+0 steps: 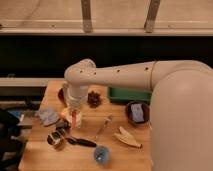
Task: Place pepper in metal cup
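One pepper (pixel 74 120) gripped in fingers (pixel 78 114) near metal cup (pixel 55 139), blue item (pixel 139 114) in bowl (pixel 129 107)

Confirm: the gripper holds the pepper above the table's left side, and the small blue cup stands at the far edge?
No. The camera view shows the blue cup at the table's near edge; the gripper does hold the pepper over the left side.

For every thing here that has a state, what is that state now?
claw: shut on the pepper, high over the table's left part.
pepper: held, hanging down, not in a cup.
metal cup: on the table, without the pepper.
blue cup: upright, mouth up.
right bowl: holds a bluish thing.
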You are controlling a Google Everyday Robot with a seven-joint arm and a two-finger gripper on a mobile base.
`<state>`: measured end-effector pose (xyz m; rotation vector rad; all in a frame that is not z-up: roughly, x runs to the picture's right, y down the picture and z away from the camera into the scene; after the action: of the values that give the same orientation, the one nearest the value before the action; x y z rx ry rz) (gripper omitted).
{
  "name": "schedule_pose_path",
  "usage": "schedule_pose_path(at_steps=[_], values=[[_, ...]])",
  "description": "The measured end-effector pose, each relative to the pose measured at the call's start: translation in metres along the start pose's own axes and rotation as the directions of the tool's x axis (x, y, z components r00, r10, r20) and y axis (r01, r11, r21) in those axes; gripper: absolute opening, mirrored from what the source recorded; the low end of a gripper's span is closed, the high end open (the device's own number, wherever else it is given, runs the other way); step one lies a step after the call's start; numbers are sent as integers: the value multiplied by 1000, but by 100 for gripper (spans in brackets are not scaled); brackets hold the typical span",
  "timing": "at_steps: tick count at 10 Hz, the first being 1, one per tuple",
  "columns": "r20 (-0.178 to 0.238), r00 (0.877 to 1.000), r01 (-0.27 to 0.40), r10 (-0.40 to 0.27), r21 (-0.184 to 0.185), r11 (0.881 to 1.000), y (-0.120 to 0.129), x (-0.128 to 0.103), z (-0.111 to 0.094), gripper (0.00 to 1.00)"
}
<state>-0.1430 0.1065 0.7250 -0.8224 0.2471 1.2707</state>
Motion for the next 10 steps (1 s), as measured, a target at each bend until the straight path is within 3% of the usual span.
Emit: schedule_pose_path(at_steps=[5, 10], values=[[-7, 1000, 18, -18, -7, 1000, 1, 1, 6, 0], [9, 989, 147, -147, -34, 989, 59, 5, 18, 0]])
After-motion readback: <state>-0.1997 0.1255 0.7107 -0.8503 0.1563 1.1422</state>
